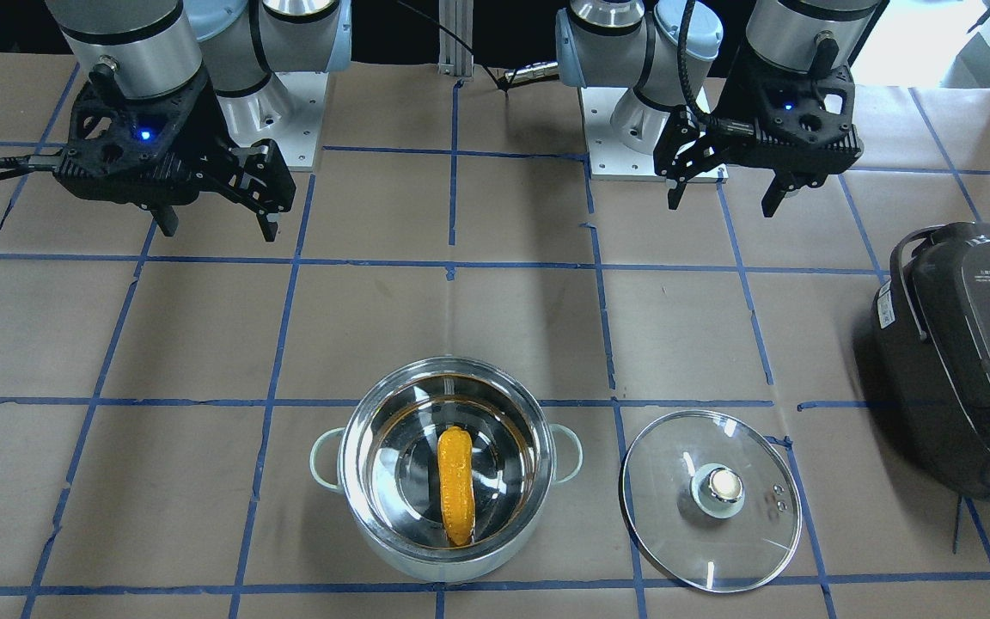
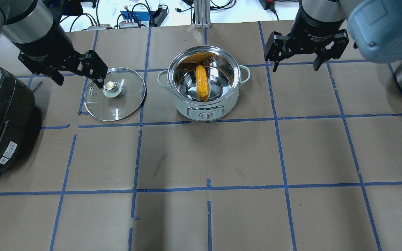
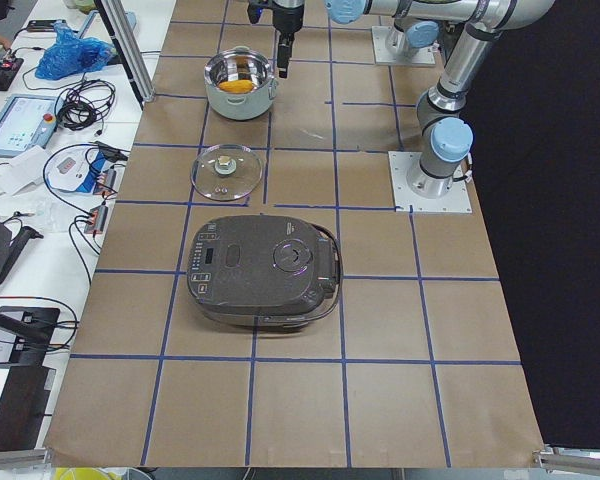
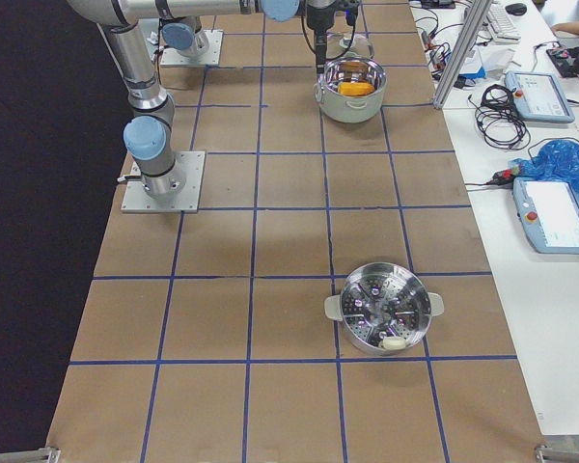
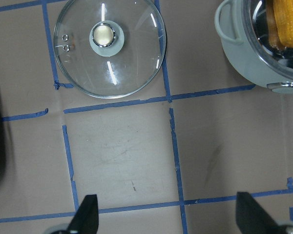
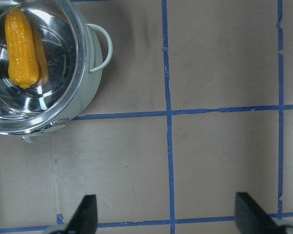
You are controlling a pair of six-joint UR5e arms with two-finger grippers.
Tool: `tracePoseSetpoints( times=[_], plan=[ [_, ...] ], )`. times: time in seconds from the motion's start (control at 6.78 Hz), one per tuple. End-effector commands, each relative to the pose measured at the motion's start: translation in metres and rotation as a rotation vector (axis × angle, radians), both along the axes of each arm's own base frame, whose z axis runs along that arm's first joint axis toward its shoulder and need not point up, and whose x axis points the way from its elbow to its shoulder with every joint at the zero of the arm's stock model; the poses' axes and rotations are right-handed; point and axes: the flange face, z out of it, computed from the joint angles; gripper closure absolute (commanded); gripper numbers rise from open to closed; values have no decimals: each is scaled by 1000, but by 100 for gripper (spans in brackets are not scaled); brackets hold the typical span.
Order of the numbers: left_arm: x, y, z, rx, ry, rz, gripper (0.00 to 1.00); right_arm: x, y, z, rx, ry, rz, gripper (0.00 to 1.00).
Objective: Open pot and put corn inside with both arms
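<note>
Left gripper (image 2: pixel 79 83): jaws wide, empty, raised.
Right gripper (image 2: pixel 295 66): same.
Pot (image 2: pixel 183 104): uncovered, upright.
Lid (image 2: pixel 117 104): flat beside pot; low left-arm sweep could knock it.
Corn (image 2: pixel 201 83): lying inside pot; spills only if pot tipped.

1. Reaches forward with the silver-grey, blue-capped left arm (image 2: pixel 30 24), wrist turned downward.
2. Carries the black two-finger left gripper (image 2: pixel 79 82) pointing straight down, fingers (image 5: pixel 85 217) spread wide.
3. Reaches forward likewise with the silver-grey, blue-capped right arm (image 2: pixel 321 14), wrist turned downward.
4. Carries the black two-finger right gripper (image 2: pixel 295 66) pointing straight down, fingers (image 6: pixel 85 214) spread wide.
5. Holds both grippers raised, well apart, at about the same height.
</note>
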Motion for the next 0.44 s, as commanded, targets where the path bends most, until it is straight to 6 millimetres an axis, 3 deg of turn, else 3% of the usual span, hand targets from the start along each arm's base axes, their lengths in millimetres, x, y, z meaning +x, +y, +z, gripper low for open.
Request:
tracePoseSetpoints(
  times=[0.0,0.3],
  plan=[
    [1,1,-1,3,0,1,0,0,-1,1,-2,-1,-2,0],
    [1,2,-3,6,1,1,0,0,-1,0,0,-1,-2,0]
  ],
)
